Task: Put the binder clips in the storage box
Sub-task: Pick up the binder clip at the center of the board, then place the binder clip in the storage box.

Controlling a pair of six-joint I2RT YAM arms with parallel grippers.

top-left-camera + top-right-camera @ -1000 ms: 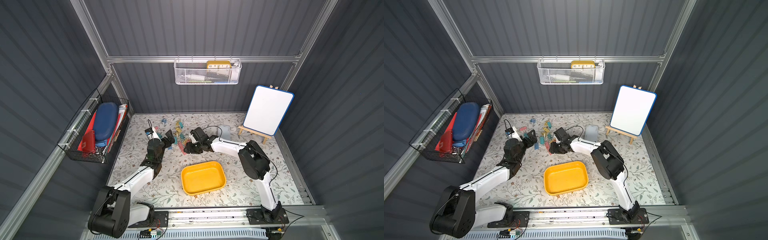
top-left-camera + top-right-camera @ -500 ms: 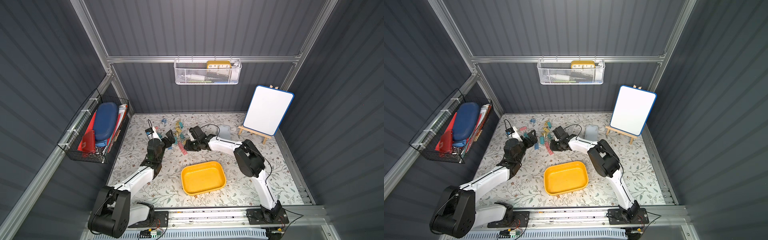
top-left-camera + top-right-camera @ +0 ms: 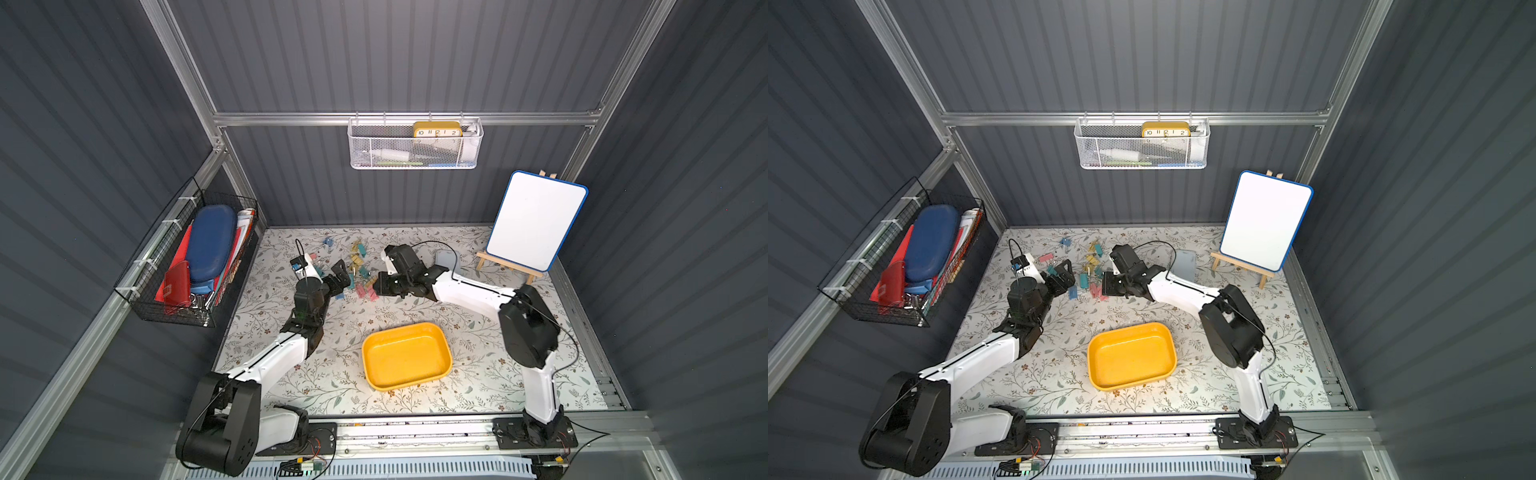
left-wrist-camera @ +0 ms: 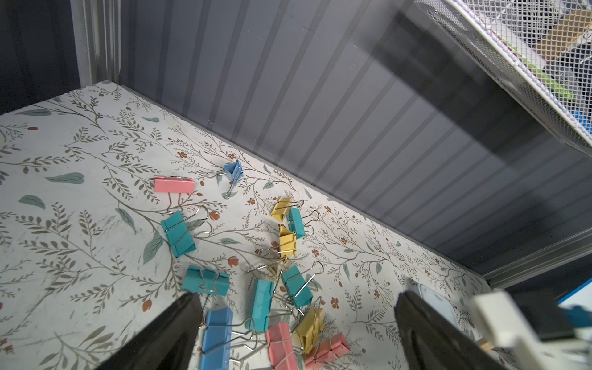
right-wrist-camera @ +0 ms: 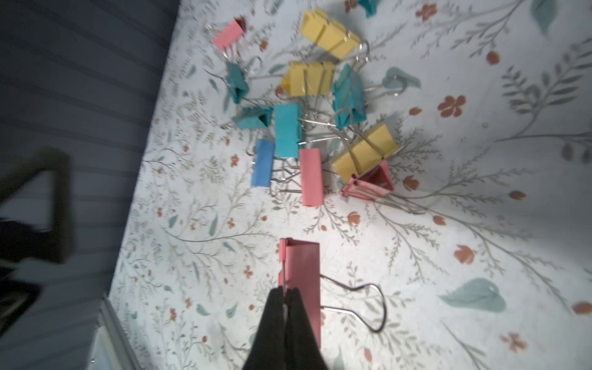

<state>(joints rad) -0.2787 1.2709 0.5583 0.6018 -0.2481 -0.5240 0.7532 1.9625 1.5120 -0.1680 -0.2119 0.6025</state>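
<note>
Yellow plastic formed the storage box [image 3: 405, 359] [image 3: 1130, 357], a shallow tray with rounded corners that sat on the floral table mat [image 3: 478, 374] toward the front, between the two arms and well apart from the binder clips [image 3: 359, 270] [image 3: 1092, 270] [image 4: 261, 304]. Those lay scattered farther back in pink, teal, blue and yellow, several overlapping with their wire handles tangled. The right gripper [image 3: 379, 286] [image 3: 1105, 286] [image 5: 284, 293] reached in at the heap's edge, its black fingers pressed tight together on a pink binder clip [image 5: 302, 272]. They seemed to pinch its thin wire handle rather than its body, though the wrist view was soft there. That clip was held up off the table, clear of the rest, its other wire loop sticking out sideways. The left gripper [image 3: 343, 279] [image 3: 1065, 276] [image 4: 298, 298] hovered at the opposite side of the scatter with its jaws spread wide and nothing between them, a blue clip and a teal one lying just beyond its fingertips. A translucent grey lid [image 3: 446, 259] lay behind the right arm, near a small whiteboard on a wooden easel [image 3: 536, 224].
</note>
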